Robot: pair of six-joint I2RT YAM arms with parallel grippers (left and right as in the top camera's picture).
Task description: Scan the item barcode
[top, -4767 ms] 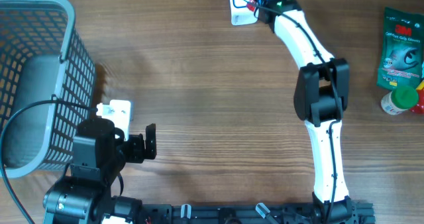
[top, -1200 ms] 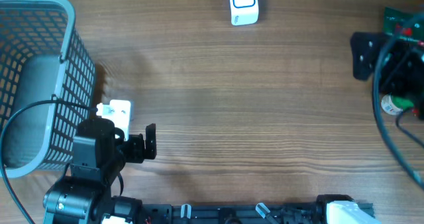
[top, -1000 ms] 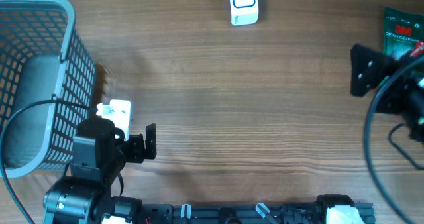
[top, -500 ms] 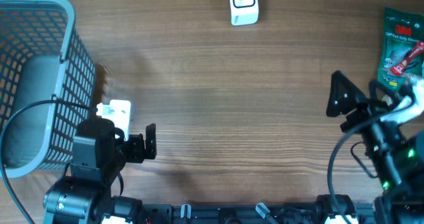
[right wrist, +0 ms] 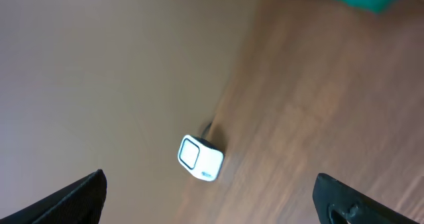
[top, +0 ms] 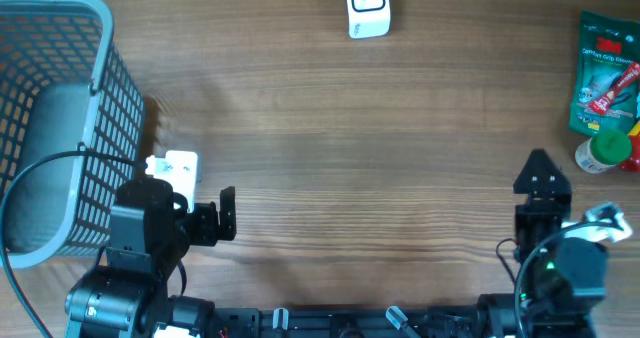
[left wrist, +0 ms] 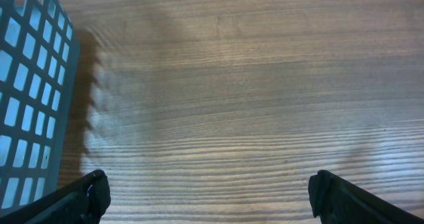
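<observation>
While both arms are held well above the table at the near edge, neither has anything in hand. Over on the near left, the left gripper [left wrist: 209, 196] has its fingers spread wide. Its wrist view shows just the two tips in the bottom corners and bare table [left wrist: 252, 105] between them. The basket [left wrist: 26, 85], a grey-blue mesh, runs up the left side of that view, close by but not touching.

Near right now: the right gripper [right wrist: 209, 199] is spread just as wide, with nothing between its tips either. Its tilted camera looks across the wood to the scanner [right wrist: 200, 158], a small white box at the far edge of the table, well apart from the gripper.

From overhead, the packet [top: 605, 73], green, lies flat at the far right, partly cut off by the frame. The bottle [top: 600, 153], white with a green cap, sits right against the packet's near edge. The right gripper is near the bottle, just to its left and on the near side, clearly apart from it. The scanner stands at far centre, well away from both items.
</observation>
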